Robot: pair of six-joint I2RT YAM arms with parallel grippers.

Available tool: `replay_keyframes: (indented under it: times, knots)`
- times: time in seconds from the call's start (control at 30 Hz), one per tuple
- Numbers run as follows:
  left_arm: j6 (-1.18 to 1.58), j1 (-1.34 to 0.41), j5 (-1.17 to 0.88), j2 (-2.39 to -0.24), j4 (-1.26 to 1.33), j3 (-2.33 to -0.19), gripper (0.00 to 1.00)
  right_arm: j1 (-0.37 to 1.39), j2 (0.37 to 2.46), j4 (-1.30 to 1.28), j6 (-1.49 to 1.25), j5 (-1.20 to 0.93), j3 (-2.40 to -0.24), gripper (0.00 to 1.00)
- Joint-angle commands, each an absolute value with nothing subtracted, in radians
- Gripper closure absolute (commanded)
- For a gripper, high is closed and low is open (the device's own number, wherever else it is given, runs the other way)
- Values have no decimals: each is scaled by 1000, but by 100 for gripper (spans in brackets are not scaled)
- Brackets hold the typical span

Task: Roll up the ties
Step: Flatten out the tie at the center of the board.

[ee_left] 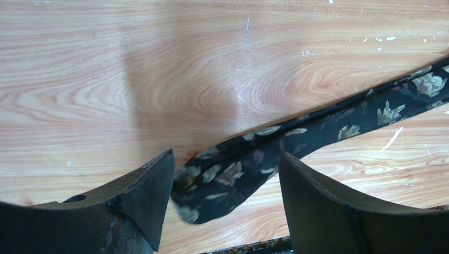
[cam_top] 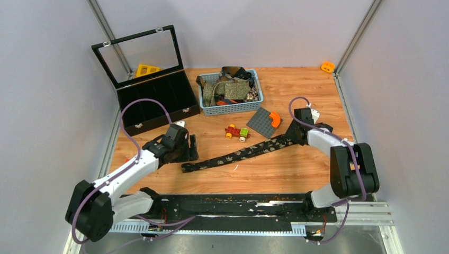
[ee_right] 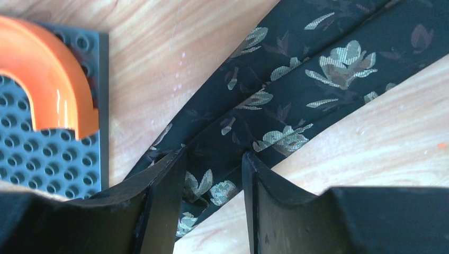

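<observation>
Black floral tie [cam_top: 241, 154]: stretched diagonally across wooden desk [cam_top: 296, 169], flat. Narrow end between spread fingers of left gripper [ee_left: 225, 198], ungripped. Wide end between parted fingers of right gripper [ee_right: 214, 203], straddled, not pinched. More ties [cam_top: 229, 87]: heaped in blue basket [cam_top: 230, 108] at rear. Grey studded plate [ee_right: 47, 153] with orange arch [ee_right: 50, 87]: beside wide end.

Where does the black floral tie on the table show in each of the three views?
Top external: black tie runs diagonally across the table centre.
Left wrist: its end lies between the fingers.
Right wrist: it crosses from upper right down between the fingers.
Shared landmark: the tie's floral print.
</observation>
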State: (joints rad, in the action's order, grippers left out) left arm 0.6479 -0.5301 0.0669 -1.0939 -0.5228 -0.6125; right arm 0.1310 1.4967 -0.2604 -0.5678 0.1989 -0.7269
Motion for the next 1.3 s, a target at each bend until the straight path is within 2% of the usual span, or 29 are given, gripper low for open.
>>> replay_keyframes:
  times: [0.0, 0.2, 0.37, 0.63, 0.8, 1.0, 1.27]
  knots:
    - [663, -534, 154, -994, -597, -644, 21, 75, 1601, -322, -528, 197, -781, 56]
    - [717, -534, 205, -888, -656, -601, 24, 11, 1646, -349, -522, 231, -866, 56]
    - [784, -534, 163, -783, -659, -531, 27, 11, 1612, -374, -515, 238, -912, 54]
    - [807, -534, 51, -618, -546, -418, 29, 16, 1451, -444, -499, 160, -949, 37]
    - [809, -534, -37, -602, -445, -358, 37, 28, 1335, -451, -489, 77, -916, 26]
    - [825, -534, -117, -612, -341, -297, 44, 57, 1255, -447, -469, -27, -873, 26]
    - [837, -534, -132, -633, -277, -242, 49, 78, 1198, -452, -451, -66, -859, 27]
